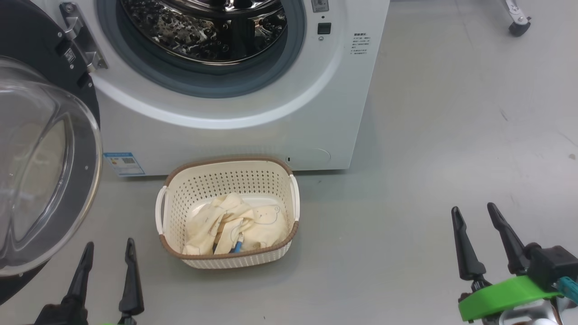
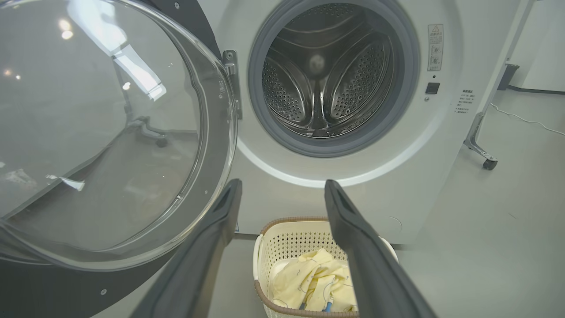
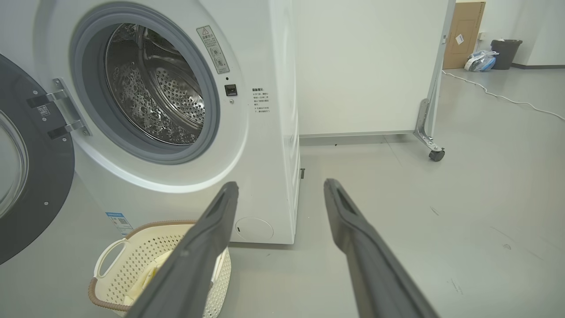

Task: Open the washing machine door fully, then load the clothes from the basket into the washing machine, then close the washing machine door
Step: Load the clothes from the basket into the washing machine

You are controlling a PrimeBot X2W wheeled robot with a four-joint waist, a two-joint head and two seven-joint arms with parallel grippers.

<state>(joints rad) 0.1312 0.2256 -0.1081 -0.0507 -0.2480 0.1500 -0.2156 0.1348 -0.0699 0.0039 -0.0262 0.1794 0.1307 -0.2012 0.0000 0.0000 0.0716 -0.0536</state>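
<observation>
your left gripper (image 1: 110, 242) and right gripper (image 1: 473, 206) flank the basket (image 1: 228, 160), both spread wide and empty; the clothes (image 1: 244, 225) lie inside it.

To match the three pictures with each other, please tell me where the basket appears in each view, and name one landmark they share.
Head view: the basket is at lower centre, on the floor in front of the washing machine.
Left wrist view: the basket is at bottom centre, cut off by the lower edge.
Right wrist view: the basket is in the bottom left corner.
Shared landmark: the small black square on the washing machine's front.
</observation>
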